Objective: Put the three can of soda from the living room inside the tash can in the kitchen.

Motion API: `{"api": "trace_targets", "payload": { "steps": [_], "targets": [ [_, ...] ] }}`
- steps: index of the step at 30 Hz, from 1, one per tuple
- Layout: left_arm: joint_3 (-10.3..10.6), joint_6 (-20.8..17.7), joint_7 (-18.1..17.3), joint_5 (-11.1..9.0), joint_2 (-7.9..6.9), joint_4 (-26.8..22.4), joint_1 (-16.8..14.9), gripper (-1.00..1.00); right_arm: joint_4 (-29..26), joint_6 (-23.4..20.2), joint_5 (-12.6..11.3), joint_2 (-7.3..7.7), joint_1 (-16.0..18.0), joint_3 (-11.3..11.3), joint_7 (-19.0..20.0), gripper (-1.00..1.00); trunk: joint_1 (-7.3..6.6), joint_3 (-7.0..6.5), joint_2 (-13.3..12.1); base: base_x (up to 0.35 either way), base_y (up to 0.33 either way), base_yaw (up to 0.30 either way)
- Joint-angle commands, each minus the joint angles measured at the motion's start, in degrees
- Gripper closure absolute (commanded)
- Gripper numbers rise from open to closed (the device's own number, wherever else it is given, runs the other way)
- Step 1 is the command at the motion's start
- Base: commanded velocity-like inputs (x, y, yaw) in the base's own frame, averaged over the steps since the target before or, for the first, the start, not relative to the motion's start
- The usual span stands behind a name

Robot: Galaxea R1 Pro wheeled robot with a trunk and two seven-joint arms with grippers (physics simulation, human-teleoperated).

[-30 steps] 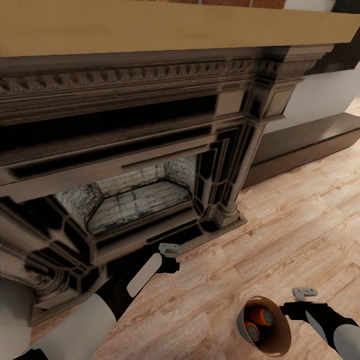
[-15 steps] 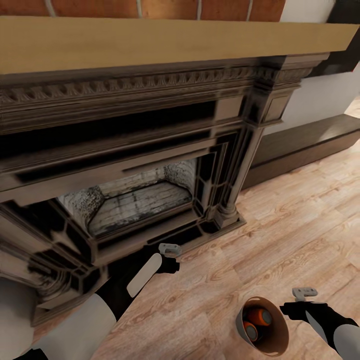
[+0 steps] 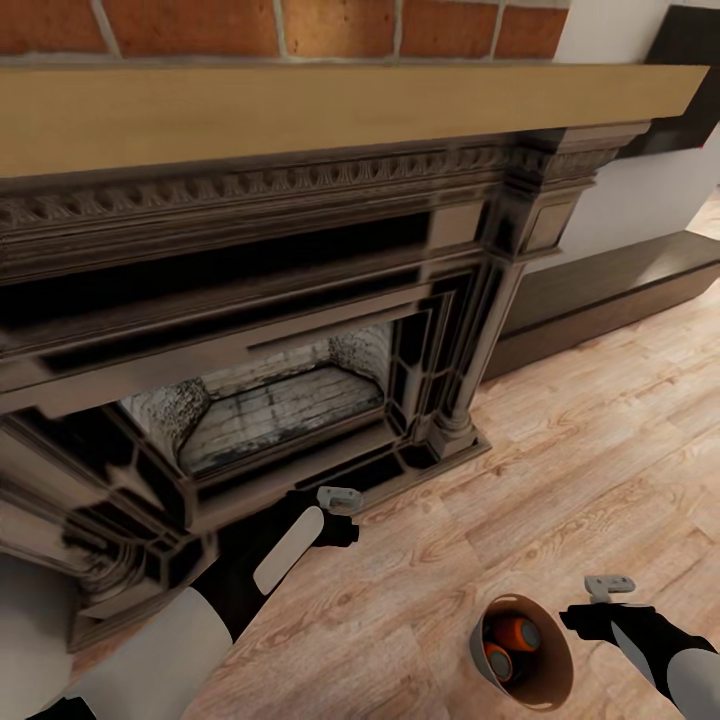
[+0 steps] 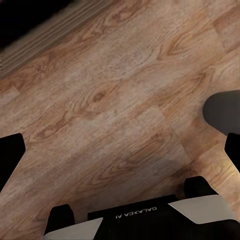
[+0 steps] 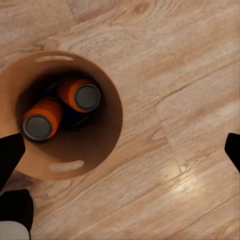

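Copper-brown tash can sits on plank floor by fireplace, two orange soda cans inside. Thin rigid wall, prob light; grab rim nr slot handle. Right gripper spread wide, w/ one finger by the rim; left gripper apart, empty.

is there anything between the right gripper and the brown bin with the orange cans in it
Nothing visible. In the head view the right gripper sits just beside the trash can, with bare wood floor around them. Two orange cans lie inside the bin, seen from the right wrist view.
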State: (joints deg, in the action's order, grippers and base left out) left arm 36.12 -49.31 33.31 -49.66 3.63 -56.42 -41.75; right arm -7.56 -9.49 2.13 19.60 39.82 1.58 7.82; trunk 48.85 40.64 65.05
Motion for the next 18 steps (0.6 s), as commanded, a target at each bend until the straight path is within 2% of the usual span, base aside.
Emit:
{"api": "trace_targets", "payload": {
  "steps": [1,6,18],
  "targets": [
    [0.0,0.0,0.0,0.0,-0.01,0.0,0.0,-1.00,0.0,0.0,0.0,0.00,0.0,0.0,0.0,-1.00,-0.23,-0.19,-0.4,0.000,0.000,0.000],
    [0.0,0.0,0.0,0.0,-0.02,0.0,0.0,-1.00,0.0,0.0,0.0,0.00,0.0,0.0,0.2,-1.00,-1.32,-1.08,-2.4,0.000,0.000,0.000],
    [0.0,0.3,0.0,-0.1,0.02,0.0,0.1,-1.00,0.0,0.0,0.0,0.01,0.0,-0.1,0.6,-1.00,-1.32,-1.08,-2.4,0.000,0.000,0.000]
  ]
}}
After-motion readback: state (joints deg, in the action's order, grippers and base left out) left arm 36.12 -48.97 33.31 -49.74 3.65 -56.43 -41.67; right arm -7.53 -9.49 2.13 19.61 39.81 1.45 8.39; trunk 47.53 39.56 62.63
